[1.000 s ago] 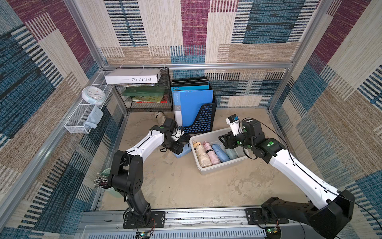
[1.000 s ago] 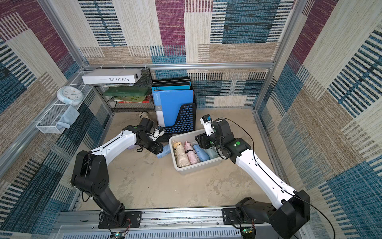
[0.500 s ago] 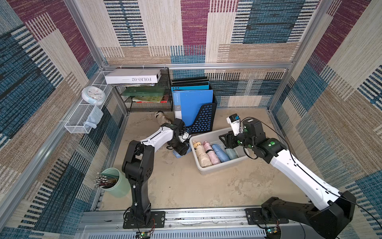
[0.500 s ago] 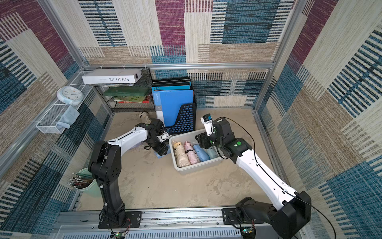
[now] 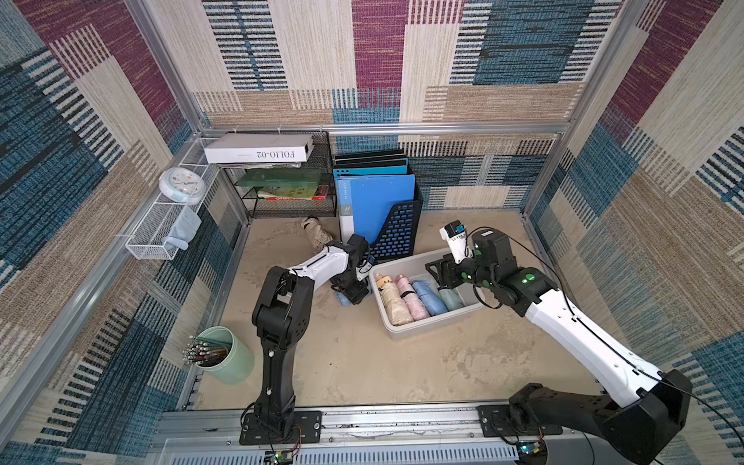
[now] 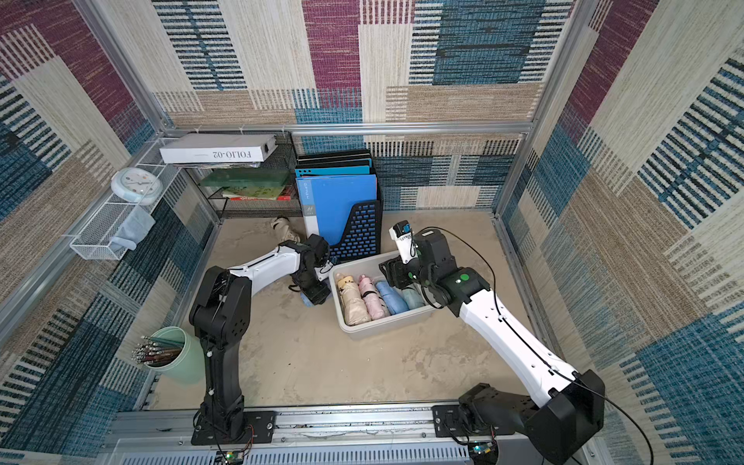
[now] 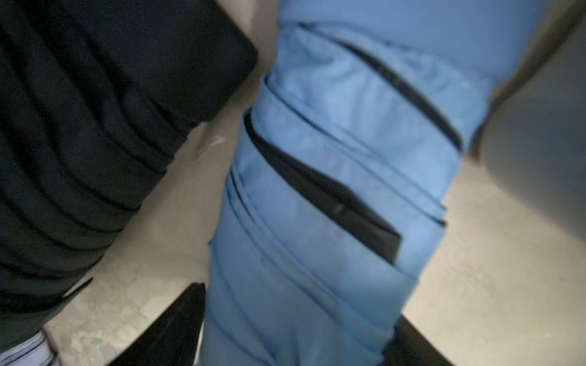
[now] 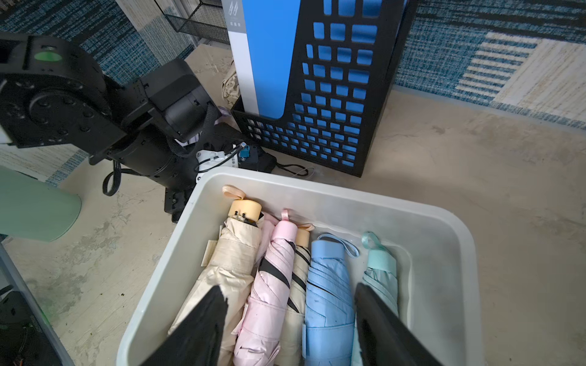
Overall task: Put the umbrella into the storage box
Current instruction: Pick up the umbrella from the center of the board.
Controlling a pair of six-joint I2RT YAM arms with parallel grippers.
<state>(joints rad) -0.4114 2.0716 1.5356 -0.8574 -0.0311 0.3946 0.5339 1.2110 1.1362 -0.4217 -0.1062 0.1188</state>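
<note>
Left tool (image 5: 351, 296) is found down at the surface (image 5: 354, 362), just left of the storage box (image 5: 426, 322). In the left wrist view the loose blue umbrella (image 7: 333, 190) is seen lying on the surface between the two dark fingers (image 7: 171, 332), which are set apart, one at each side of the folded cloth (whether it is actually pinched cannot be told; the picture is blurred). In both top views only a sliver of the loose blue umbrella (image 5: 341, 300) (image 6: 306, 300) is seen. It is outside the box, beside its left wall.

Right tool (image 8: 288, 286) is held above the box, toward its far right end, jaws part open, nothing gripped. Packed side by side in the box are noted:
- cream umbrella (image 8: 228, 253)
- pink umbrella (image 8: 272, 279)
- pale blue umbrella (image 8: 329, 285)
- mint umbrella (image 8: 380, 272)

Black file holder (image 5: 396, 233) is noted just beyond the box's far side. A tan umbrella (image 5: 316, 237) is seen on the surface left of it.
</note>
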